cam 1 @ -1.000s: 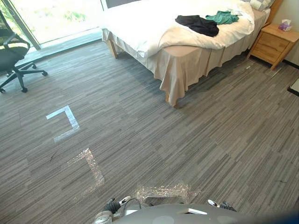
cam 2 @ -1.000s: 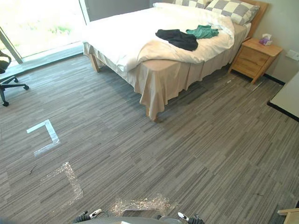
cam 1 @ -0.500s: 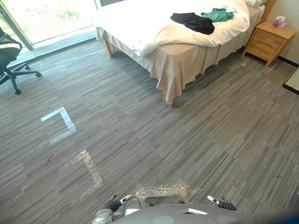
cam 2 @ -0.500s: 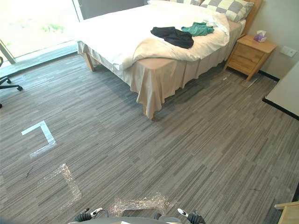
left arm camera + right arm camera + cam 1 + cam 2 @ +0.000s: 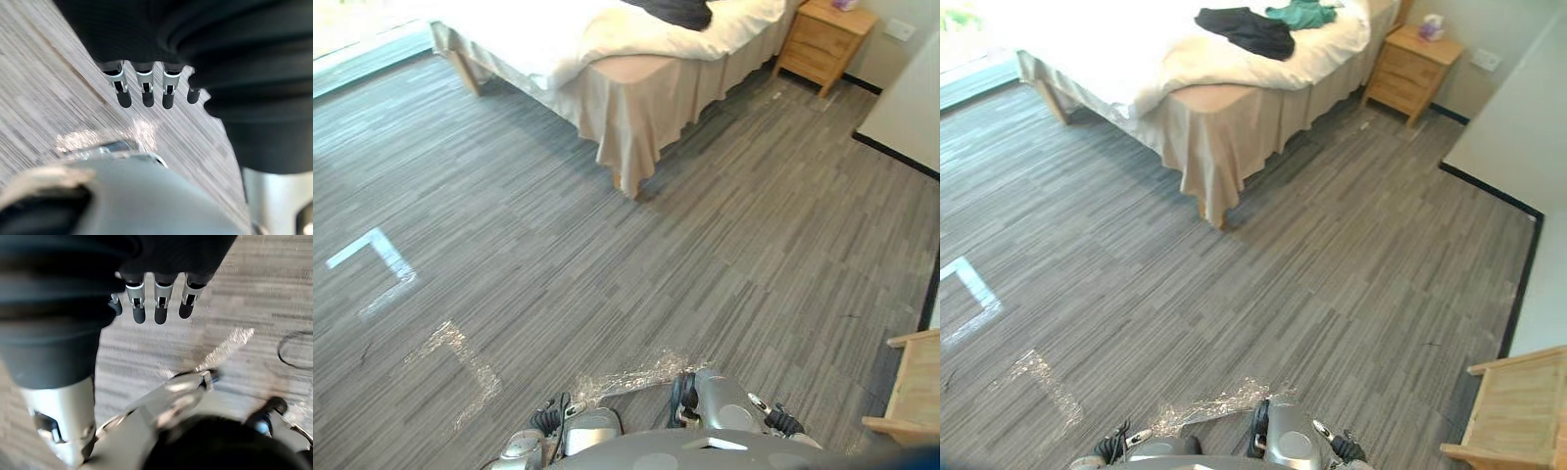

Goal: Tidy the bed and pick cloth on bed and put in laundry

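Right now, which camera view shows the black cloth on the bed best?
The right eye view: the black cloth lies whole on the white bed, beside the green cloth. The left eye view cuts it off at the picture's upper edge. Both wrist views look down at the grey floor instead.

The whole view swung round (the camera's move, not the furniture's): the bed [image 5: 1224, 117] slid toward the upper edge, and a pale wooden frame [image 5: 1518, 406] came in, well apart from the bed, beyond its nightstand [image 5: 1410, 67] side

Black cloth [image 5: 1246, 29], green cloth [image 5: 1301, 14] on bed [image 5: 1087, 49]
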Tool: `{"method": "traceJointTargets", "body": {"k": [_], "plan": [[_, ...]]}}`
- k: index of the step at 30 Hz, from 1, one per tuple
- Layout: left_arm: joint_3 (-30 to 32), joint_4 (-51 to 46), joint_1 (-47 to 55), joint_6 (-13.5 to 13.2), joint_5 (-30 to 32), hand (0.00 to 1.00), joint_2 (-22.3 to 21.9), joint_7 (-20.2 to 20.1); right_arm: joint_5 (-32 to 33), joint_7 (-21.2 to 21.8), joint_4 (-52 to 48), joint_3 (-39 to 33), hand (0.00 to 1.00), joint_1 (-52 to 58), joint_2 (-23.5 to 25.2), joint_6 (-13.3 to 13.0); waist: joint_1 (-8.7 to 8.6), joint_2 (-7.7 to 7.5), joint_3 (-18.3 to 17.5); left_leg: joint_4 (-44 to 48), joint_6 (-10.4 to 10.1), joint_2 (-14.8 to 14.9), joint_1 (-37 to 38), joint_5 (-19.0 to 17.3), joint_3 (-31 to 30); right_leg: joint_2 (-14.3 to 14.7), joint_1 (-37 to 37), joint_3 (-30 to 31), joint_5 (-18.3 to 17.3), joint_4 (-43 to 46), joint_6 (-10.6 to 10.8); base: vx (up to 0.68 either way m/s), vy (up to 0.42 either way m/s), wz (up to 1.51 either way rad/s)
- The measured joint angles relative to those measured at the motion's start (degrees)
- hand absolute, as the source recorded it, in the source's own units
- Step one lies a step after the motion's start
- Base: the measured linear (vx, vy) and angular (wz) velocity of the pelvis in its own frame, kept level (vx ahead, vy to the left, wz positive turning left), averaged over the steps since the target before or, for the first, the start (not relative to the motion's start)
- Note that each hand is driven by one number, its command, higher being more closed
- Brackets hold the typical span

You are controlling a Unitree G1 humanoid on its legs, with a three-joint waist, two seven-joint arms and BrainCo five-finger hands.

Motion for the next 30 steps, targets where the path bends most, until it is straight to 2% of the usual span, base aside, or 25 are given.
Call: {"method": "traceJointTargets", "body": {"k": [1,2,3,4,5,6,7,8,9,10,11,12,13,14,15,16,18,20,23,25,26,27,28,29,30], "plan": [[0.03,0.0,-0.27,-0.04,-0.01,0.0,0.22,-0.04,0.04,-0.03,0.01,-0.07,0.0,0.12,0.19,-0.01,-0.21,-0.28,0.18,0.09,-0.69,0.43,0.11,-0.43,0.04,-0.63,-1.22,0.11,2.42,-3.34,0.56,0.33,-0.22,-0.13],[0.1,0.01,-0.41,-0.07,-0.04,0.0,0.94,-0.22,0.0,-0.03,0.02,-0.49,0.0,0.6,0.8,-0.07,-0.62,-1.3,0.82,0.26,-2.36,0.59,1.16,-1.39,0.52,-2.64,-3.73,0.23,6.1,-6.72,2.3,0.37,-0.273,-0.15],[0.14,0.07,-0.34,-0.01,-0.06,0.0,1.35,-0.22,-0.02,-0.03,0.05,-0.6,0.0,0.76,1.17,-0.19,-0.82,-2.04,1.48,0.46,-3.86,0.54,2.7,-2.22,1.25,-4.28,-4.33,0.61,7.74,-8.53,2.88,0.39,-0.306,-0.17],[0.18,0.13,-0.07,-0.01,-0.04,0.0,1.36,-0.19,-0.04,-0.02,0.13,-0.68,0.0,2.04,1.54,-0.61,-1.13,-2.05,1.83,1.01,-5.42,1.48,5.65,-4.22,2.08,-5.22,-4.03,0.42,10.4,-8.9,2.19,0.45,-0.373,-0.18],[0.16,0.12,-0.24,-0.05,-0.03,0.0,0.51,-0.22,-0.02,0.11,0.03,-1.45,0.0,2.76,1.41,-1.11,-1.58,-0.31,2.06,1.05,-4.94,3.8,7.93,-5.41,2.96,-4.01,-4.46,-0.22,12.83,-4.5,0.85,0.51,-0.392,-0.09],[-0.1,-0.01,-0.24,-0.27,0.11,0.0,-0.55,-0.46,-0.23,0.28,-0.13,-1.56,0.0,2.8,0.54,-1.87,-2.28,1.87,0.88,2.13,-3.15,5.27,7.99,-4.87,3.08,-3.21,-7.92,-0.81,10.11,3.33,-2.1,0.53,-0.391,-0.13],[-0.19,-0.09,-0.57,-0.54,0.05,0.0,-0.54,-0.84,-0.52,0.36,-0.18,-1.61,0.0,2.51,0.43,-2.04,-2.33,1.66,0.79,3.67,-3.48,5.6,7.81,-3.27,3.01,-3.44,-9.45,-0.45,8.54,7.16,-4.46,0.52,-0.419,-0.24],[-0.14,-0.06,-1.24,-0.59,-0.05,0.0,-1.39,-1.09,-2.07,0.68,-0.26,-1.78,0.0,2.51,0.19,-2.41,-2.4,2.23,0.51,7.84,-3.4,7.11,7.05,-0.8,2.03,-3.08,-10.79,-0.43,4.22,12.5,-6.87,0.52,-0.463,-0.3],[-0.16,-0.07,-1.29,-0.59,-0.02,0.0,-1.77,-1.09,-2.53,0.73,-0.25,-2.03,0.0,2.54,-0.3,-2.51,-2.7,3.34,-0.38,11.0,-2.85,8.55,5.87,1.56,0.46,-2.36,-10.84,-1.04,1.18,14.48,-7.37,0.66,-0.54,-0.26],[-0.16,-0.15,-1.35,-0.82,-0.18,0.0,-2.42,-1.06,-3.82,1.17,-0.25,-2.15,0.0,2.18,-1.01,-2.68,-3.27,4.36,-1.27,16.43,-2.42,10.59,3.31,7.04,-1.59,-0.69,-9.56,-1.63,-1.5,14.6,-8.32,0.57,-0.418,-0.1],[-0.16,-0.23,-1.39,-1.26,-0.27,0.0,-2.51,-1.06,-4.59,1.27,-0.3,-2.05,0.0,1.79,-1.11,-2.98,-3.52,4.47,-1.36,20.55,-2.45,11.54,1.32,9.96,-2.85,0.16,-8.36,-1.66,-2.35,13.76,-8.5,0.54,-0.363,-0.12],[0.33,-0.3,-1.57,-2.22,-0.73,0.0,-3.0,-1.06,-5.36,1.43,-0.39,-1.95,0.0,0.81,-1.35,-3.71,-3.81,4.24,-1.22,33.28,-3.28,12.36,-4.53,10.31,-6.56,2.49,-5.04,-1.54,-2.91,10.37,-8.63,0.49,-0.326,-0.13],[1.4,-0.4,-1.72,-2.87,-1.14,0.0,-3.79,-1.04,-6.35,1.79,-0.52,-1.72,0.0,0.09,-1.64,-4.17,-3.74,4.71,-1.51,45.07,-3.65,11.72,-10.28,6.38,-9.18,5.07,-0.3,-1.5,-2.71,5.13,-8.44,0.5,-0.302,-0.09],[2.05,-0.67,-1.74,-3.14,-1.33,0.0,-4.04,-1.09,-6.64,2.02,-0.49,-1.61,0.0,-0.17,-1.72,-4.38,-3.66,4.49,-1.42,48.6,-3.49,10.7,-12.63,4.4,-10.02,5.98,2.41,-1.51,-2.54,2.55,-8.3,0.5,-0.251,0.04],[2.84,-1.74,-1.72,-3.72,-1.45,0.0,-4.43,-1.12,-6.97,2.52,-0.29,-1.52,0.0,-0.62,-1.87,-4.52,-3.1,3.64,-1.43,50.79,-3.07,7.57,-16.42,1.32,-10.09,6.84,7.5,-1.52,-1.7,-1.75,-8.36,0.49,-0.221,0.03],[3.44,-3.6,-1.75,-4.64,-1.63,0.0,-4.9,-1.17,-7.49,2.75,0.23,-1.13,0.0,-1.04,-2.01,-4.72,-1.63,2.47,-0.86,48.57,-2.07,4.27,-19.12,-0.83,-8.04,7.42,12.22,-1.51,-0.75,-5.12,-9.1,0.54,-0.249,-0.11],[3.55,-5.49,-1.76,-5.71,-1.68,0.0,-5.49,-1.56,-8.85,2.99,0.08,-0.6,0.0,-1.72,-2.09,-4.75,0.48,2.47,-0.9,39.67,-1.38,0.24,-22.86,-2.18,-3.97,8.21,17.24,-1.42,-0.57,-9.15,-9.24,0.46,-0.201,-0.23],[4.9,-6.14,-1.69,-6.42,-1.89,0.0,-6.48,-1.58,-9.2,3.1,-0.19,-0.31,0.0,-2.64,-2.76,-4.76,1.24,2.6,-0.79,27.88,-0.99,-2.62,-25.99,-1.61,0.86,8.82,21.19,-0.95,-0.65,-12.06,-9.12,0.45,-0.16,-0.17],[5.75,-6.48,-1.07,-6.87,-3.11,0.0,-7.2,-1.03,-9.81,3.4,-1.11,0.16,0.0,-2.6,-3.19,-4.88,1.72,3.76,-0.52,7.2,-0.35,-4.89,-27.35,6.96,8.1,10.89,29.15,-0.01,-0.92,-19.19,-8.74,0.39,-0.055,-0.11],[5.83,-6.44,-0.98,-7.41,-3.56,0.0,-7.32,-1.04,-9.86,3.51,-1.17,0.3,0.0,-2.3,-3.26,-5.14,2.0,4.55,-0.37,4.79,1.05,-4.08,-29.26,8.98,11.37,12.9,32.95,-0.01,-2.72,-21.69,-8.41,0.49,0.022,0.0],[6.15,-6.48,-0.93,-7.74,-3.66,0.0,-7.33,-1.04,-9.89,3.57,-1.13,0.48,0.0,-2.04,-3.28,-5.36,2.29,4.45,-0.51,4.1,3.0,-4.04,-29.86,9.95,15.13,13.55,35.46,-0.43,-5.78,-21.43,-7.56,0.48,0.043,0.13],[6.39,-6.55,-0.9,-7.73,-3.71,0.0,-7.33,-1.02,-9.89,3.56,-1.13,0.52,0.0,-1.93,-3.25,-5.43,2.35,4.18,-0.66,4.19,3.63,-4.25,-29.9,9.99,16.76,13.54,36.05,-0.66,-7.15,-20.78,-7.01,0.52,0.049,0.2],[7.11,-6.88,-0.8,-7.7,-3.9,0.0,-7.43,-0.95,-9.89,3.52,-1.13,0.49,0.0,-1.91,-3.23,-5.5,2.41,3.5,-1.2,4.28,6.1,-4.99,-29.97,9.91,19.18,12.93,36.24,-1.51,-9.8,-18.82,-5.19,0.48,0.049,0.16],[7.92,-6.8,-0.76,-7.69,-4.39,0.0,-7.33,-0.58,-10.07,3.49,-1.06,0.47,0.0,-1.86,-2.82,-5.53,2.47,1.65,-2.1,4.15,11.27,-6.63,-29.48,11.08,20.3,11.02,35.43,-2.75,-12.45,-15.35,-3.11,0.79,0.07,0.37],[8.48,-6.02,-0.66,-7.33,-4.41,0.0,-6.66,0.43,-10.4,3.44,-1.02,0.61,0.0,-2.35,-2.3,-5.59,2.43,0.16,-3.3,3.61,15.28,-8.53,-27.81,12.97,22.55,6.9,31.14,-6.01,-15.15,-1.02,0.7,0.81,0.082,0.5]]}}
